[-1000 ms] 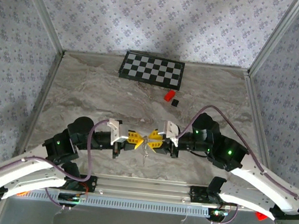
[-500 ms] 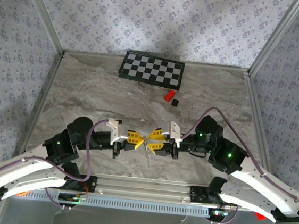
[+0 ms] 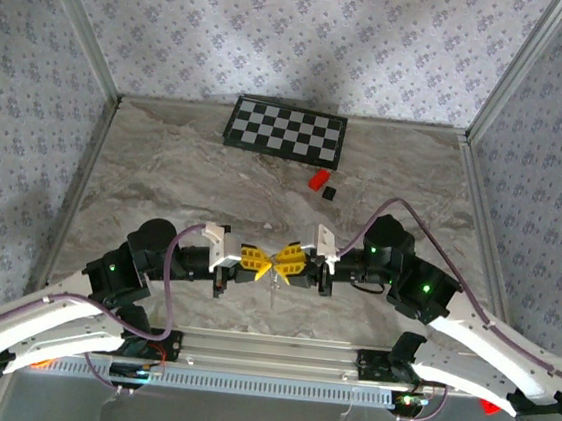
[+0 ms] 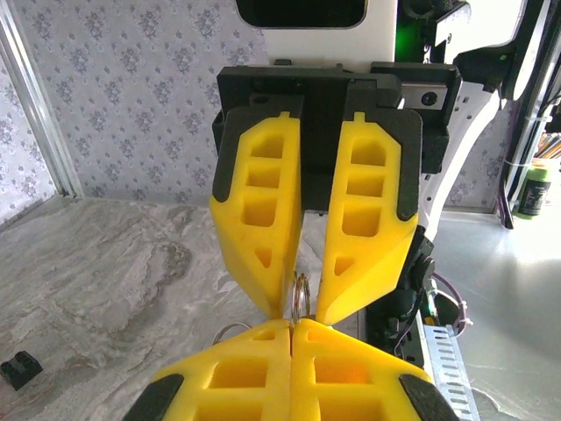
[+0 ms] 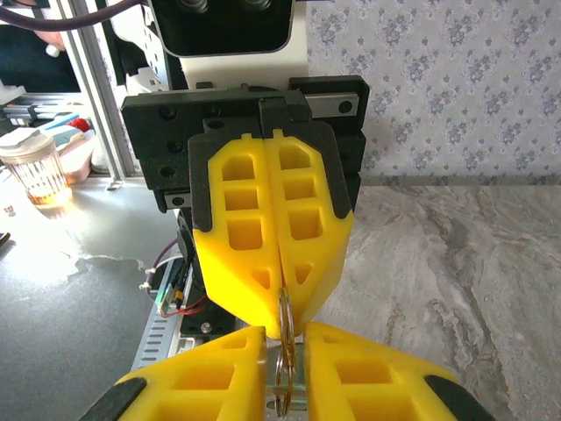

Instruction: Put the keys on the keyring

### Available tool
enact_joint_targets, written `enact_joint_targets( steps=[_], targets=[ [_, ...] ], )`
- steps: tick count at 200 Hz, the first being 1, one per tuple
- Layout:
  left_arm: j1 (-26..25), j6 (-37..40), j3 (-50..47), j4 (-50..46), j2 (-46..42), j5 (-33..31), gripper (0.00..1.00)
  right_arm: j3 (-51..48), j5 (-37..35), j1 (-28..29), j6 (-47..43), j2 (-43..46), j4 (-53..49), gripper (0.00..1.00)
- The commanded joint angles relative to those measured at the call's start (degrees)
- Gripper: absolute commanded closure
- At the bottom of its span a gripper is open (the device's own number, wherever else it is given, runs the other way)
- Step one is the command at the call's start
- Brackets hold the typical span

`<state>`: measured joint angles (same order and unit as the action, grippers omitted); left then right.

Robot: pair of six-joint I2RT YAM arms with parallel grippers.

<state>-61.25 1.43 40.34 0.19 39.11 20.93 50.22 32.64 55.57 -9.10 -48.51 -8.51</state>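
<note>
- Left gripper (image 5: 280, 326) clenched on the keyring (image 5: 282, 390).
- Right gripper (image 4: 303, 305) opposite, fingertips (image 4: 272, 276) either side of the keyring, slightly apart; whether they pinch it, cannot tell.

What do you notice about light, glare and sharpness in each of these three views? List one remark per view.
Top external: soft, even light, with a dim shadow patch on the back wall; the keyring is barely resolved. Left wrist: the green light blooms. Right wrist: glare whitens the grey surface beside the glass jar.
</note>
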Motion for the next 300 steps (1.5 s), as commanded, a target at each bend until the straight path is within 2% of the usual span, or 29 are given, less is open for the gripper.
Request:
enact_joint_targets(
  steps=[1, 42, 70, 89, 110, 117, 143, 198, 223, 240, 267, 290, 300],
  targets=[
    [-0.27, -0.71, 0.74, 3.92, -0.14, 1.29, 1.0, -0.99, -0.03, -0.38, 0.85, 1.0, 1.74, 0.8],
    [-0.27, -0.98, 1.06, 4.3, 0.05, 1.59, 1.0, -0.69, 0.42, -0.54, 0.03, 0.59, 1.67, 1.0],
    [-0.29, -1.43, 0.79, 4.69, 0.35, 1.47, 1.0, 0.62, -0.56, -0.39, -1.57, 0.87, -0.93, 1.0],
    [-0.27, -0.6, 1.67, 1.61, 0.68, 0.52, 1.0, 2.38, -2.04, -0.23, -4.36, 1.37, -5.08, 1.0],
    [-0.27, 0.9, 3.56, -3.77, 1.33, -1.04, 0.84, 5.86, -3.92, -0.25, -7.88, 0.33, -11.36, 1.0],
    [-0.27, 1.3, 4.47, -5.72, 1.59, -1.06, 0.81, 7.32, -4.41, -0.18, -8.75, -0.45, -13.42, 1.0],
    [-0.27, 2.82, 6.74, -10.47, 2.71, -1.11, 0.81, 10.21, -4.38, 0.22, -10.27, -2.57, -17.32, 1.0],
    [-0.27, 4.94, 7.45, -11.26, 4.01, -2.95, 0.77, 12.1, -6.24, 1.6, -11.1, -4.28, -19.68, 1.0],
    [-0.27, 5.16, 8.23, -10.77, 5.34, -1.96, 0.77, 11.94, -6.96, 2.37, -11.02, -4.38, -19.92, 1.0],
    [-0.27, 5.59, 9.12, -11.64, 6.04, -1.77, 0.86, 11.92, -7.55, 2.76, -10.98, -4.49, -20.49, 1.0],
    [-0.27, 5.41, 9.5, -11.42, 6.37, -1.59, 0.88, 11.61, -8.59, 3.9, -11.52, -4.8, -21.43, 1.0],
    [-0.29, 4.85, 9.53, -11.43, 6.18, -1.46, 1.0, 11.28, -9.35, 4.83, -11.97, -4.84, -21.79, 1.0],
    [-0.31, 4.67, 9.37, -11.07, 5.76, -1.5, 1.0, 11.55, -9.35, 5.29, -12.29, -5.0, -22.03, 1.0]
  ],
)
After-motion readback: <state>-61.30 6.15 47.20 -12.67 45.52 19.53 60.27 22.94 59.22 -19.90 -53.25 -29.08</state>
